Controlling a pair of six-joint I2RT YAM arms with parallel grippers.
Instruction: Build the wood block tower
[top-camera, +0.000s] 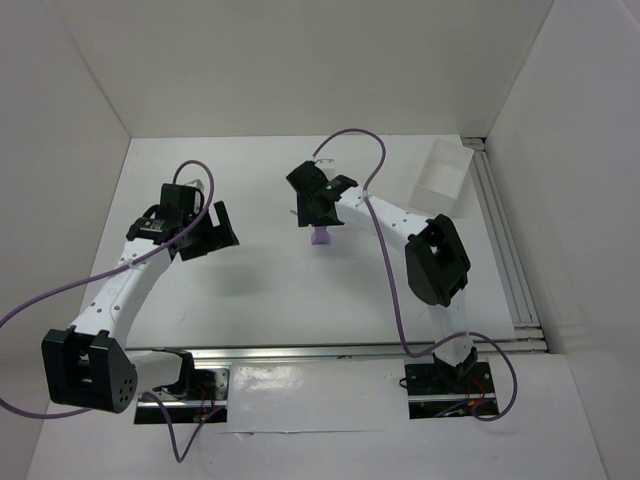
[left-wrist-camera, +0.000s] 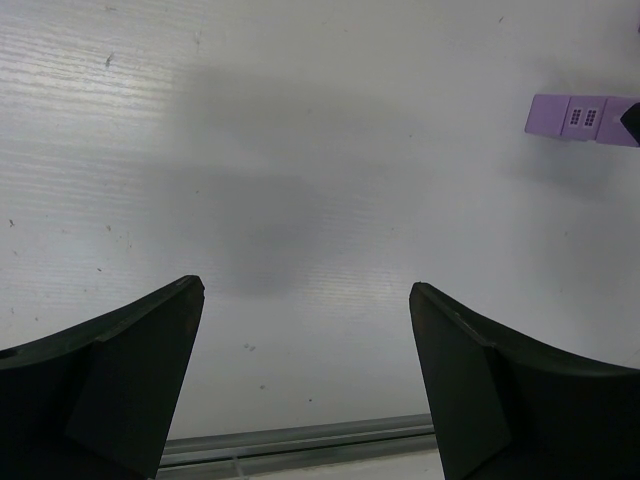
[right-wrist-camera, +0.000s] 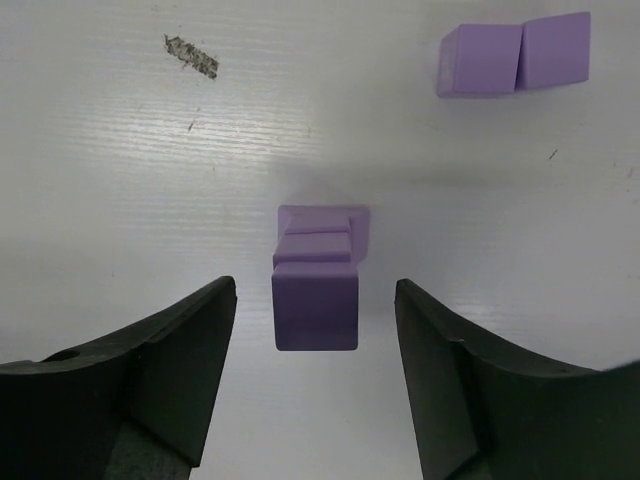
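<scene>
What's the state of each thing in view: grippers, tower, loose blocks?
left gripper: open, holding nothing, above the table.
right gripper: open, straddling the tower, with a gap on each side.
tower: upright, standing free, not gripped.
two loose blocks: flat on the table, side by side, touching each other, apart from the tower.

The right pincer (right-wrist-camera: 314, 288) hangs spread over the white counter (right-wrist-camera: 120, 180). Its dark fingers (right-wrist-camera: 170, 370) flank the lilac tower (right-wrist-camera: 318, 300) with gaps on both sides. Two more wood blocks (right-wrist-camera: 514, 60) sit touching, well beyond it.
</scene>
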